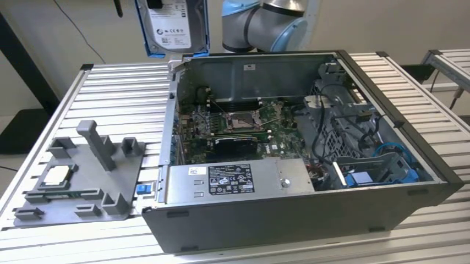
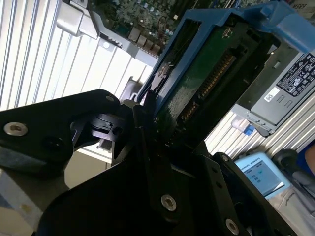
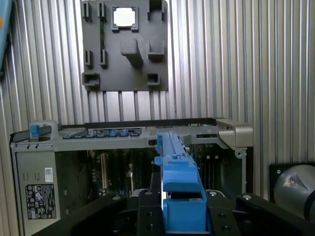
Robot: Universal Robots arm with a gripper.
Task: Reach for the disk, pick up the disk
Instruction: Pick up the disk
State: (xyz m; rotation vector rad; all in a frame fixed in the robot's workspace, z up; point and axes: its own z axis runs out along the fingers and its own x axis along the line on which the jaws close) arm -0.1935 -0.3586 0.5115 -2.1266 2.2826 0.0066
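Bright blue plastic frames the disk [image 1: 173, 25], a silver-grey hard drive with a white label. In the exterior view it hangs upright in the air, well above the table and over the left end of the open computer case [image 1: 294, 220]. The gripper [image 3: 179, 201] has its black fingers closed on the disk, one on each side of the blue frame, as both wrist views show. The pick-up appears done, since the drive touches nothing below it. Doing this step well seems to call for firm, even pressure on the frame rails rather than on the bare circuit board [image 2: 206, 78]. The drive should also hang plumb and clear of the case rim. The blue-and-grey robot arm [image 1: 268, 22] sits behind the case. Inside the case lie a green motherboard [image 1: 235, 126], a boxed power supply [image 1: 228, 181] and a fixed blue bracket [image 1: 360, 179]. Everything rests on a ribbed aluminium table [image 1: 110, 93]. Toward the exterior view's left, a grey fixture plate [image 1: 81, 181] carries a small square processor chip [image 1: 57, 175]. A pale wall stands behind, and another ribbed table [image 1: 448, 60] stands at the exterior view's right.
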